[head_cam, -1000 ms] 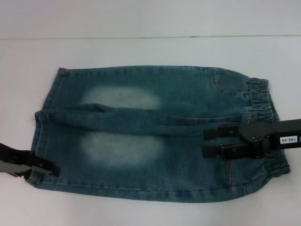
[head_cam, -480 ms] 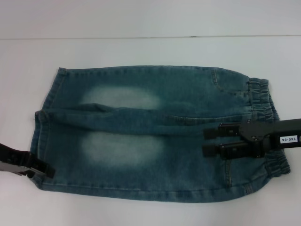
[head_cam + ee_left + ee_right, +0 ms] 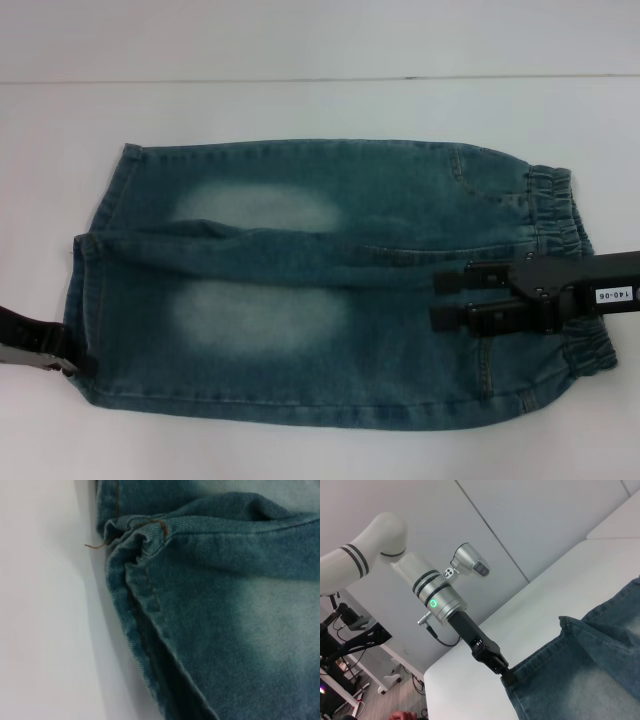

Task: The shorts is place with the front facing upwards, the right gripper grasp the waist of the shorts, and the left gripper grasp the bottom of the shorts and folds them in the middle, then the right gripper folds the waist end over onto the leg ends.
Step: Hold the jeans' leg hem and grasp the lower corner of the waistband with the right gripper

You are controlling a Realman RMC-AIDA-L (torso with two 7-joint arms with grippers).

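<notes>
Left hand [image 3: 75, 362]: low at the robot's left, at the near corner of the leg hems; its black tip touches the hem edge, seen also from the right wrist view [image 3: 506, 676], where it meets the denim corner. Its fingers are nearly shut, closing on the hem edge.
Near leg hem [image 3: 137, 605]: stitched edge gaping open, slightly lifted and puckered where the two legs meet, with a loose brown thread sticking out onto the table.
Right hand [image 3: 447, 299]: over the waist end of the shorts on the robot's right, reaching in toward the middle; its two black fingers [image 3: 470, 318] are spread, lying side by side with a strip of denim showing between them, gripping nothing.
Shorts [image 3: 300, 290]: blue washed denim, spread flat lengthwise, legs to the left, waist to the right, two pale faded patches on the thighs.
Waist [image 3: 565, 225]: gathered elastic band at the right end, partly crossed by the right arm with its white label.
Table [image 3: 300, 110]: white, bare beyond the far leg of the shorts.
</notes>
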